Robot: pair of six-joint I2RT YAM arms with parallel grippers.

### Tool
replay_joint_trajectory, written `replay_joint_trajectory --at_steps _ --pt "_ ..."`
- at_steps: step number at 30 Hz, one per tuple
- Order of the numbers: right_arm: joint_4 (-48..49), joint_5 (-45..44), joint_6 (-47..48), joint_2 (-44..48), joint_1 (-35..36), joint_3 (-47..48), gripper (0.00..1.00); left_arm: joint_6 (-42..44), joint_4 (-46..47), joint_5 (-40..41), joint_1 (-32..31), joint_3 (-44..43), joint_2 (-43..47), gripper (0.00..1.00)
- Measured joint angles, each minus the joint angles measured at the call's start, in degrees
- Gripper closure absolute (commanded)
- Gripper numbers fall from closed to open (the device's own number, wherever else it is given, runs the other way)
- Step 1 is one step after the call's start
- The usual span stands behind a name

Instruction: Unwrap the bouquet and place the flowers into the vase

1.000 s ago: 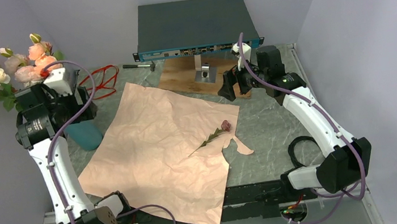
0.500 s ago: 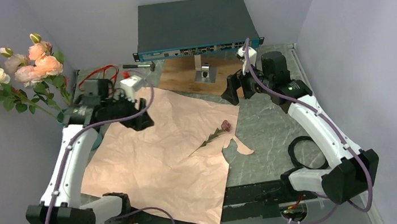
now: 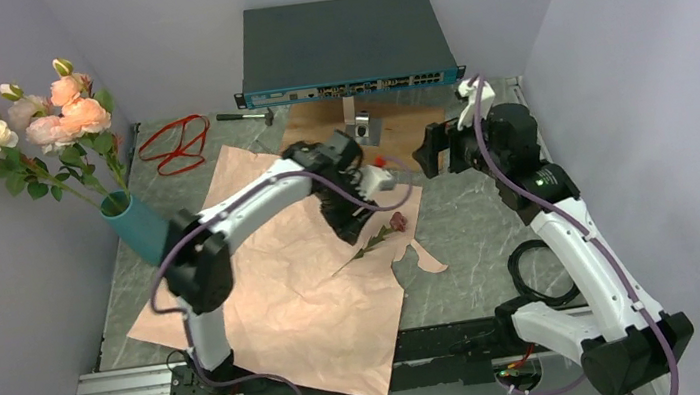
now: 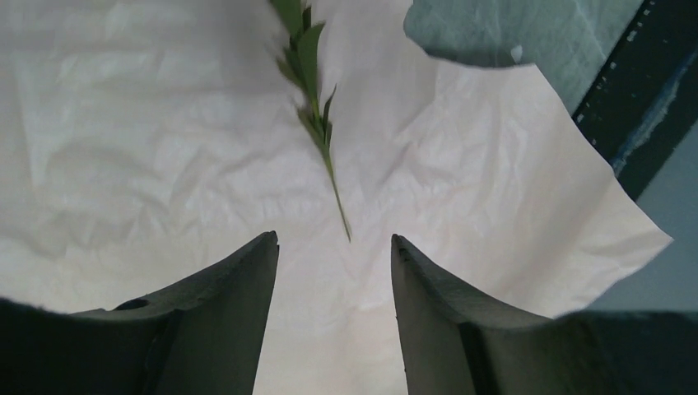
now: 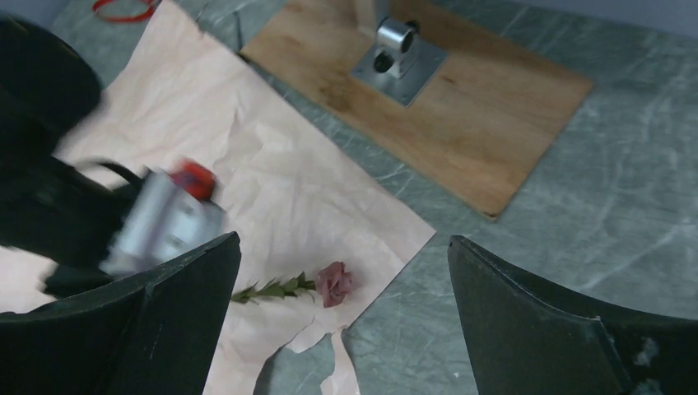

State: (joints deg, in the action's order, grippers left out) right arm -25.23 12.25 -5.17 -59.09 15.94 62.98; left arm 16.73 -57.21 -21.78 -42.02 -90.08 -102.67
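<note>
Grey marbled desk (image 3: pixel 470 223), lilac walls (image 3: pixel 607 25). A rose (image 4: pixel 309 58) is laid on pink paper (image 3: pixel 274 267), lengthwise ahead of parted, empty left fingers (image 4: pixel 222 321), cut end nearest; right fingers (image 5: pixel 535 313) likewise parted.

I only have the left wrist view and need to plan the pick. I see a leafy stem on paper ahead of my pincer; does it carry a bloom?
Observer: Yes, the stem ends in a small dark pink rose near the paper's right edge.
Operator: Where is the vase?
Observer: The teal vase stands left of the paper, holding the other flowers.
Operator: Is the right arm in my way?
Observer: Probably not; the right pincer hangs open beyond the rose, by a wooden board.
</note>
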Motion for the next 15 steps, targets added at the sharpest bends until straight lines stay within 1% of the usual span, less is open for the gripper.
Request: replay_joint_trajectory --at_steps 4,8,10,12,15 --pt "0.35 -3.58 -1.49 1.36 -1.86 0.52 0.0 0.52 -3.98 3.45 -5.14 -11.1 -13.16 0.43" --pt "0.39 -6.05 -2.32 1.36 -3.43 1.4 0.0 0.11 -8.94 5.4 -7.5 -23.71 -23.5 0.44" --pt "0.5 -6.43 -2.89 1.36 -4.24 1.64 0.0 -0.2 -10.73 6.1 -7.78 -28.57 -27.12 0.43" --pt "0.52 -6.45 -3.3 1.36 -4.83 1.64 0.0 -0.74 -12.13 6.91 -7.96 -31.52 -29.73 0.43" --pt "0.52 -6.43 -3.8 1.4 -5.57 1.64 0.0 -1.62 -14.47 8.55 -8.17 -34.75 -33.18 0.46"
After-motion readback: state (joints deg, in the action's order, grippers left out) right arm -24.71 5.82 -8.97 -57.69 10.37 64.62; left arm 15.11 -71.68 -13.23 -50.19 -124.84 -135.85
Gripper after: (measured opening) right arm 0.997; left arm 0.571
